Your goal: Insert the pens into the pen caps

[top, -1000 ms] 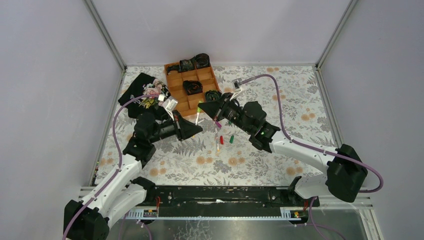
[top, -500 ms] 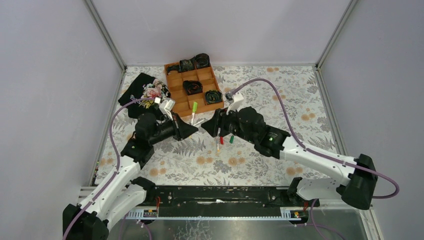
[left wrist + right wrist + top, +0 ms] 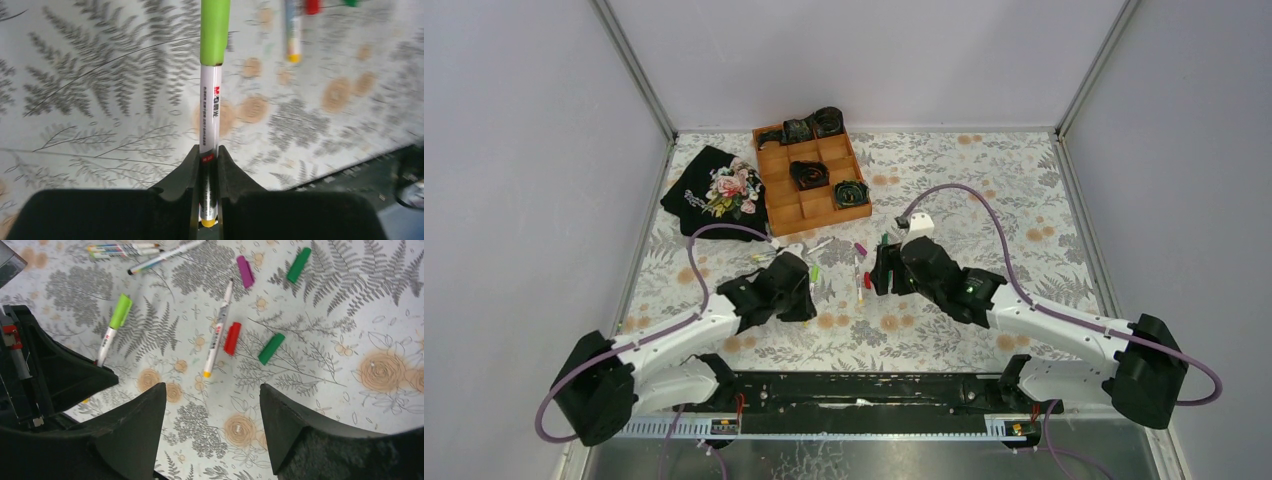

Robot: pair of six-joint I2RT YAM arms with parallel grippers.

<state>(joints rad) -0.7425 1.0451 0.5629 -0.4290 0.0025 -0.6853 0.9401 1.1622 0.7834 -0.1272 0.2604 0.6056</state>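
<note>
Now the left gripper [image 3: 207, 156] squeezes a white pen [image 3: 210, 107] with a lime green cap [image 3: 215, 30] on its far end — the right gripper [image 3: 212, 410] hangs wide open, a loose pen [image 3: 218, 332] and a red cap [image 3: 232, 338] on the table [image 3: 325, 435] just ahead.

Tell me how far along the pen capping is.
Done: one pen wears its lime green cap. In hand: the left hand grips that pen; the right hand is open and empty. Left: an uncapped pen beside the red cap, plus a loose magenta cap and two dark green caps, and more pens farther off.
</note>
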